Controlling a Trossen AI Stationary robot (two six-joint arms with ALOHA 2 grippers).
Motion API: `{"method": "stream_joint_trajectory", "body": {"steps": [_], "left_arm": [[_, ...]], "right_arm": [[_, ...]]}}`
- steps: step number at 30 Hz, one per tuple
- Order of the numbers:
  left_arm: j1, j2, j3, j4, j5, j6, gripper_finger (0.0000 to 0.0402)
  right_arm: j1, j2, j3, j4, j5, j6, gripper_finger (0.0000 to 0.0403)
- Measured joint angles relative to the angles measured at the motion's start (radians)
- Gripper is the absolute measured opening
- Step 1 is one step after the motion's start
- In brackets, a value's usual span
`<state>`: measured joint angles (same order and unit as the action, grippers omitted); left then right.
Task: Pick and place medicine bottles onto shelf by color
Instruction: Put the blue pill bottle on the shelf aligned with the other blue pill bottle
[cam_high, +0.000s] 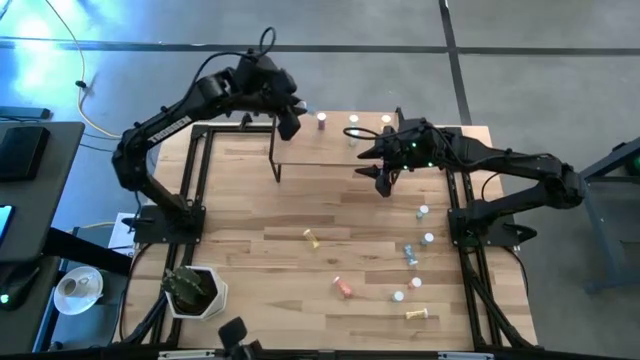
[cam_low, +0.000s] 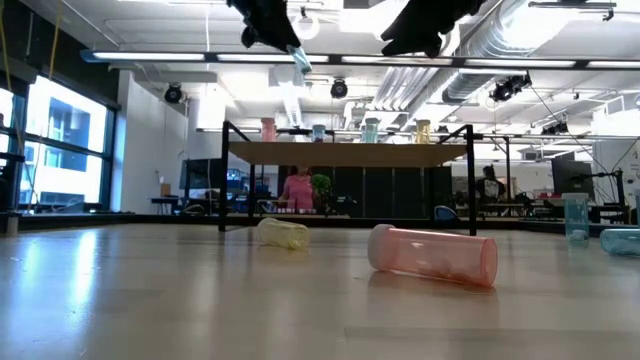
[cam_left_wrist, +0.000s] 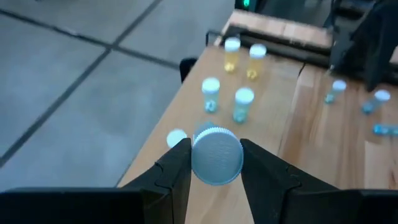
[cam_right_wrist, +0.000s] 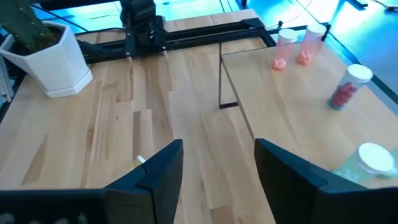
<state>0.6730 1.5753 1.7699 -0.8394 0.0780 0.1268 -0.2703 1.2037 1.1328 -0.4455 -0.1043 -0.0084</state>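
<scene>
The left claw (cam_left_wrist: 211, 163) grasps a blue bottle (cam_left_wrist: 216, 155) by its cap, above the shelf (cam_high: 330, 150) where other bottles stand. The right claw (cam_right_wrist: 217, 165) is released over the shelf's other end. More bottles lie on the surface (cam_high: 260, 220).

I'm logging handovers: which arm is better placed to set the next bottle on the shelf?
Left. The left gripper already holds a bottle above the shelf; the right gripper is open and empty.

light-wood shelf (cam_high: 330, 150) with upright bottles (cam_high: 353, 121) on its far edge; more bottles (cam_high: 343, 287) scattered on tabletop (cam_high: 260, 250)
</scene>
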Motion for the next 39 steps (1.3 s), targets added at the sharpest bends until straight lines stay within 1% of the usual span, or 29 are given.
{"method": "stream_joint_trajectory", "body": {"steps": [8,15,19,25,39], "left_arm": [[-0.007,0.149,0.133,-0.105,0.010,0.026,0.0113],[-0.010,0.297,0.256,-0.254,0.022,0.060,0.0113],[-0.020,0.353,0.279,-0.265,0.019,0.061,0.0113],[-0.032,0.406,0.283,-0.287,0.015,0.068,0.0113],[-0.035,0.437,0.284,-0.284,-0.001,0.068,0.0113]], "right_arm": [[-0.032,0.000,0.000,-0.008,0.000,0.000,0.0190],[-0.038,0.000,0.000,-0.029,0.000,0.000,0.0190],[-0.038,0.000,0.000,-0.033,0.000,0.000,0.0190],[-0.038,0.000,0.000,-0.037,0.000,0.000,0.0190],[-0.038,0.001,0.000,-0.045,0.000,0.000,0.0190]]}}
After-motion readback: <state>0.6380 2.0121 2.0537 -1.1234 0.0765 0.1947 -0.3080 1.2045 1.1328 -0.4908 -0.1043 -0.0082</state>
